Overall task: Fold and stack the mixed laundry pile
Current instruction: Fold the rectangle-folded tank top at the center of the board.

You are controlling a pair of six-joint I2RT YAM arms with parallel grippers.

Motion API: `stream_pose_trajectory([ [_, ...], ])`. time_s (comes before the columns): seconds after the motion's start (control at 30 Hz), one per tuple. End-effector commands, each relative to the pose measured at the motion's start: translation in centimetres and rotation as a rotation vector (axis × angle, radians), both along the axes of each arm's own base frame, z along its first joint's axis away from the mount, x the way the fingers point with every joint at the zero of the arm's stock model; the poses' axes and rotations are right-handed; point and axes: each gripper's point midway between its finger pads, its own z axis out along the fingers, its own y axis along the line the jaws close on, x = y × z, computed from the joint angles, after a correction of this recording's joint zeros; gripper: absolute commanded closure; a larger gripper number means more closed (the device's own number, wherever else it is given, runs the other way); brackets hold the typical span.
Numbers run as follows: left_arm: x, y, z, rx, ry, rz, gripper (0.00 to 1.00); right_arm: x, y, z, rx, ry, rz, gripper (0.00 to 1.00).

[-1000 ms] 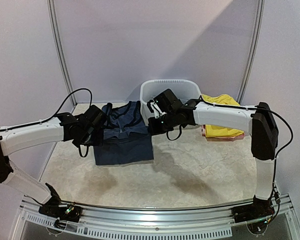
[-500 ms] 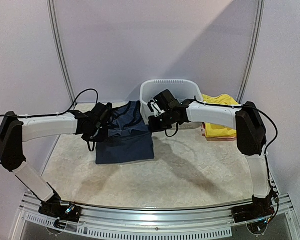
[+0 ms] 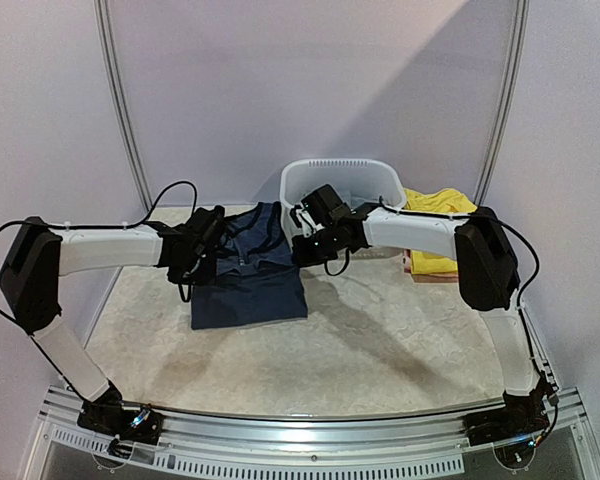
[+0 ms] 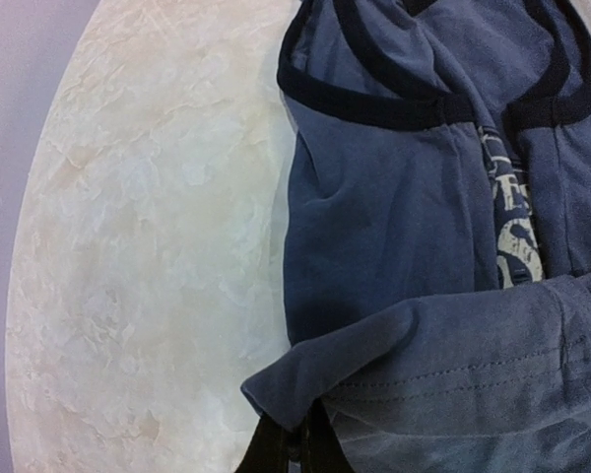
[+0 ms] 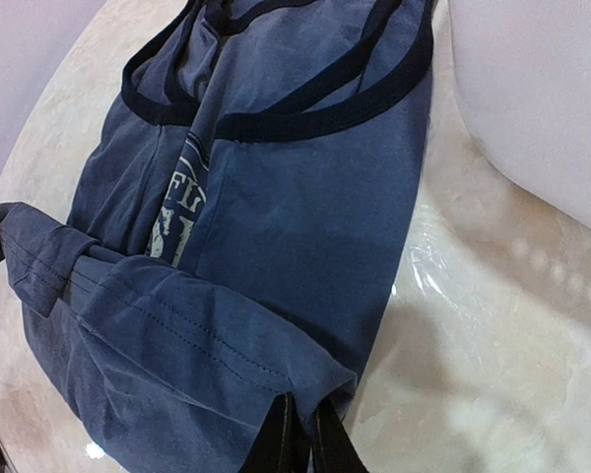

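A navy tank top with a white chest print lies on the table, straps toward the back, its hem folded up over its lower half. At the hem's left corner my left gripper is shut on the fabric. My right gripper pinches the hem's right corner, its fingers close together on the cloth. From above, the left gripper and right gripper flank the tank top. Yellow clothes lie on a reddish one at the right.
A white plastic basin stands at the back, just right of the tank top; its wall shows close in the right wrist view. The pale marbled table ends in a rounded edge on the left.
Both arms have reached farther toward the back, carrying the hem down over the tank top. The folded hem is still held above the table, and the tank top's outline has hardly changed.
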Motion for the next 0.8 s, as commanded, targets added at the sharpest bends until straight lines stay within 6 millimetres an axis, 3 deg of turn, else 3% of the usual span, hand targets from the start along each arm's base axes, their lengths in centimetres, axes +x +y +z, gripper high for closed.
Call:
stream_pose_trajectory([
  [0.0, 0.9, 1.1, -0.5, 0.001, -0.005, 0.056, 1.00, 1.2, 0.2, -0.9, -0.004, -0.013, -0.003, 0.90],
  [0.17, 1.6, 1.4, -0.8, -0.006, -0.010, 0.078, 0.89, 1.9, 0.2, -1.1, -0.016, -0.029, -0.019, 0.69],
  [0.27, 2.2, 1.5, -0.6, -0.023, -0.032, 0.088, 0.62, 2.4, 0.5, -0.5, -0.005, -0.042, -0.022, 0.65],
  [0.37, 2.9, 1.1, 0.5, -0.036, -0.067, 0.075, 0.24, 2.3, 0.8, 0.5, 0.014, -0.046, -0.011, 0.62],
  [0.43, 3.2, 1.0, 1.5, -0.036, -0.089, 0.064, 0.12, 2.1, 0.7, 1.4, 0.027, -0.049, -0.009, 0.59],
  [0.5, 3.1, 0.9, 2.3, -0.038, -0.101, 0.043, 0.14, 1.6, 0.5, 1.9, 0.036, -0.051, -0.004, 0.58],
  [0.53, 3.0, 0.7, 2.5, -0.045, -0.103, 0.028, 0.19, 1.0, 0.2, 1.3, 0.030, -0.042, -0.001, 0.57],
  [0.6, 2.7, -0.2, 2.6, -0.079, -0.101, -0.024, 0.32, 0.2, -0.2, 2.1, 0.045, -0.051, 0.008, 0.57],
  [0.67, 2.3, -1.9, 2.4, -0.136, -0.099, -0.099, 0.43, -0.9, -0.3, 3.0, 0.069, -0.059, 0.026, 0.57],
  [0.77, 1.7, -4.8, 2.1, -0.210, -0.077, -0.219, 0.52, -2.7, -0.2, 2.9, 0.096, -0.053, 0.061, 0.57],
])
